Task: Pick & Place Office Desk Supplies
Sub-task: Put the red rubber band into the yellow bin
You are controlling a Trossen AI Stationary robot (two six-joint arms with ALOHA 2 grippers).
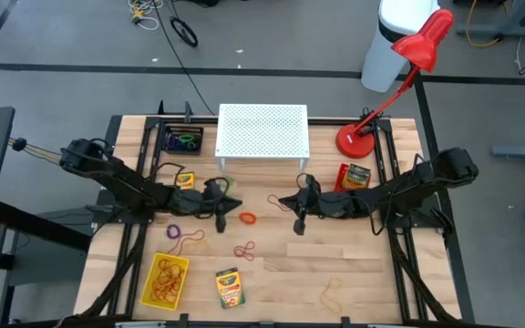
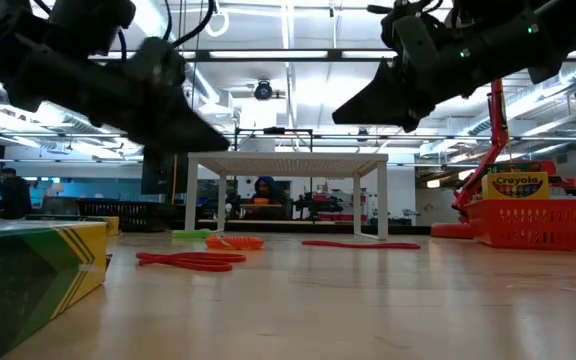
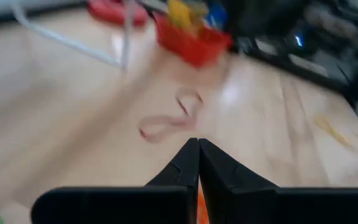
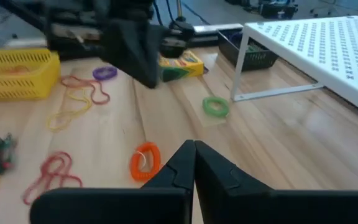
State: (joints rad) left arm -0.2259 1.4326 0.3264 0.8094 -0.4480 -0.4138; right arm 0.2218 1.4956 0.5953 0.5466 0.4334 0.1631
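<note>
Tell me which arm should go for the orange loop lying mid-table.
Probably left. In the high view the left gripper, shut and empty, hovers right beside the orange loop. The right gripper, also shut, sits farther from it. Either could likely reach; left just needs the shorter move.

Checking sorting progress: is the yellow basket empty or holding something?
Holding something: the yellow basket shows reddish-tan rubber bands inside in the high view.
</note>
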